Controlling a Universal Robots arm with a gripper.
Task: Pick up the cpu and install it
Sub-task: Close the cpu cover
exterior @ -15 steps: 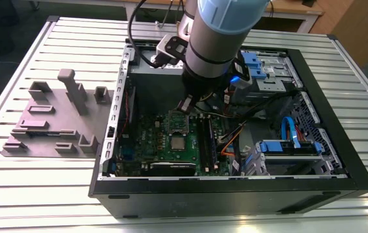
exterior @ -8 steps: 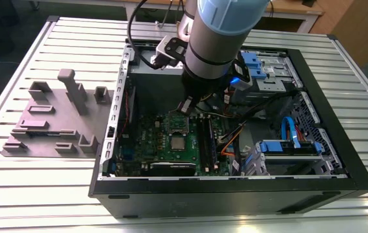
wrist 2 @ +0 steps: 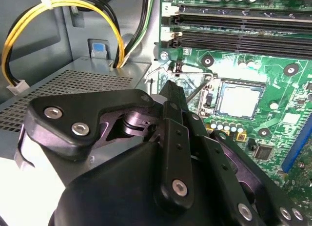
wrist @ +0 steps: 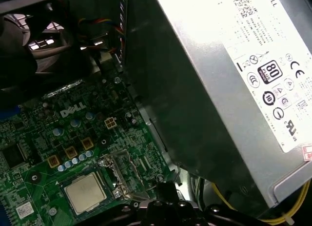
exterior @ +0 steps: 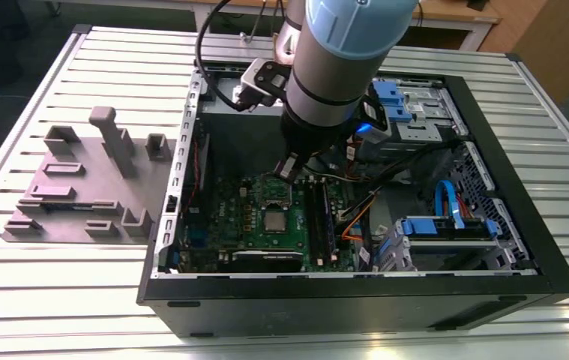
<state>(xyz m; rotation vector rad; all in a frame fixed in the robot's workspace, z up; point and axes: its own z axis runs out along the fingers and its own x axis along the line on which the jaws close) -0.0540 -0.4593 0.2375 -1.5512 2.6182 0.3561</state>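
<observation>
The cpu (exterior: 276, 220), a small silver-grey square, lies flat in the socket of the green motherboard (exterior: 234, 225) inside the open computer case. It also shows in the second wrist view as the cpu (wrist 2: 240, 100) and in the first wrist view as the cpu (wrist: 87, 192). My gripper (exterior: 290, 168) hangs just above the board, beside the socket on the power-supply side, apart from the chip. Its fingers look closed together with nothing between them. The thin socket lever (wrist 2: 196, 91) stands up slanted right by the gripper (wrist 2: 171, 89), whose tip (wrist: 164, 188) is close to the metal socket frame (wrist: 117, 171).
The large grey power-supply box (wrist: 229, 79) with yellow cables (wrist 2: 58, 11) is close beside my arm. Memory slots (wrist 2: 229, 30) run past the socket. Drive bays with blue clips (exterior: 444, 225) fill the case at the exterior view's right. A grey fixture block (exterior: 84, 187) sits on the table.
</observation>
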